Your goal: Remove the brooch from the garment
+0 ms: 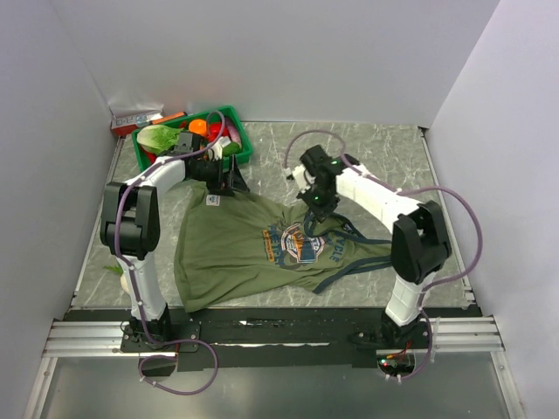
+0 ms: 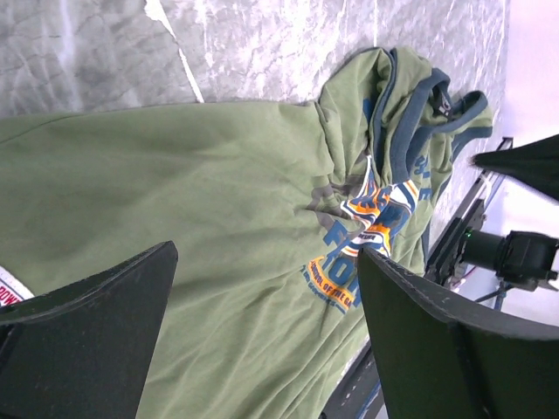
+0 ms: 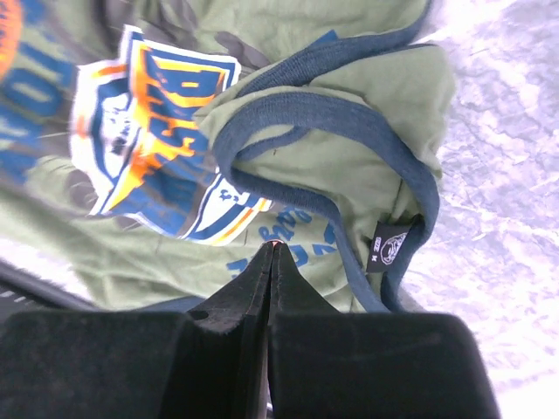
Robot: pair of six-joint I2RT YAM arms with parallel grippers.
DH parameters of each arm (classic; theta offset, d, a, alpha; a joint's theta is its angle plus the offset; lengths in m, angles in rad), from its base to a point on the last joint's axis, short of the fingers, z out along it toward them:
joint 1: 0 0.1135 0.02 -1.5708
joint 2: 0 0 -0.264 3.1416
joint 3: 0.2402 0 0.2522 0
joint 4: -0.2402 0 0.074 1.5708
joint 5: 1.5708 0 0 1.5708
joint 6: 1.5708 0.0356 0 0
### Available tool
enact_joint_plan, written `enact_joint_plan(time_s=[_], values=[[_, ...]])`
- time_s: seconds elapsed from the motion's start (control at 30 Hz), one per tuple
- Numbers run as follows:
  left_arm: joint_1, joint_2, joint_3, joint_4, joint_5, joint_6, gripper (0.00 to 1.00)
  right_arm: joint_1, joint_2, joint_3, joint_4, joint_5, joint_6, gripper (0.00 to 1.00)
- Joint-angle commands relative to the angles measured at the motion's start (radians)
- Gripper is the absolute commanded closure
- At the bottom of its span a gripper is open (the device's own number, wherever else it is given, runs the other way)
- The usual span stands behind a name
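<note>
- Looking along the right gripper [image 3: 272, 251], we see it clenched on the brooch [image 3: 274, 244], a tiny pinkish-red speck at its tips, over the garment [image 3: 349, 96] beside the oval graphic [image 3: 148, 148].
- We see the left gripper [image 2: 262, 340] spread wide above olive cloth.

We log a grey marbled table [image 1: 384, 148]: olive garment [image 1: 227, 253] flat on it, green basket [image 1: 241, 131] just beyond garment's far-left edge.

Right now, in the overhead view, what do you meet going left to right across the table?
Red-and-white cardboard carton → green plastic basket → orange-and-blue oval graphic on the olive-green tank top → navy straps.
</note>
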Motion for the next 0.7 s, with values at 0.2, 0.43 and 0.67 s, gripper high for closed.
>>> enact_joint_plan(time_s=[0.2, 0.43, 0.67], values=[[-0.048, -0.047, 0.078, -0.102, 0.042, 0.183, 0.1, -0.19, -0.124, 0.056, 0.014, -0.273, 0.045, 1.0], [-0.213, -0.02, 0.133, -0.145, -0.001, 0.292, 0.08, -0.279, -0.23, 0.086, 0.002, -0.27, 0.01, 1.0], [-0.341, 0.123, 0.245, -0.049, -0.098, 0.035, 0.01, -0.391, -0.339, 0.137, 0.016, -0.223, 0.012, 1.0]])
